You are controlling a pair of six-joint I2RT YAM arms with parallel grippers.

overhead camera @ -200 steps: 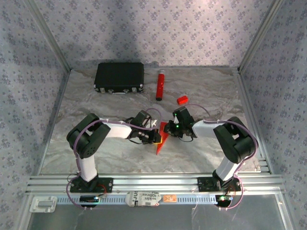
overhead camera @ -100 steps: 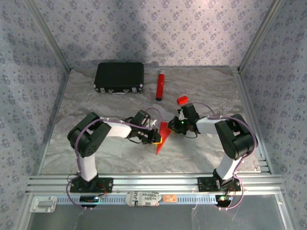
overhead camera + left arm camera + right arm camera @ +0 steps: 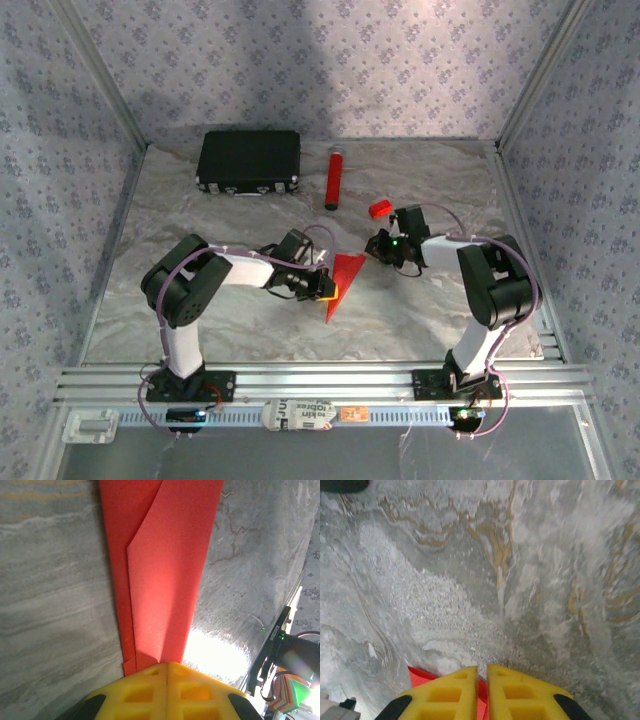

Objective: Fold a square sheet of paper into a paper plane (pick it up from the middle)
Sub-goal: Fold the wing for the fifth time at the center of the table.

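Paper plane (image 3: pixel 346 278) lies mid-way across the table (image 3: pixel 220 330), long axis running near-far, point toward the near edge. Left gripper (image 3: pixel 326 289) is clamped on its left edge, so that arm is nearer. Right gripper (image 3: pixel 378 246), fingers pressed nearly together and seemingly empty, sits just right of the wide far end.

Soft even light; glare on the table (image 3: pixel 216 652) at left wrist; right wrist view blurred.
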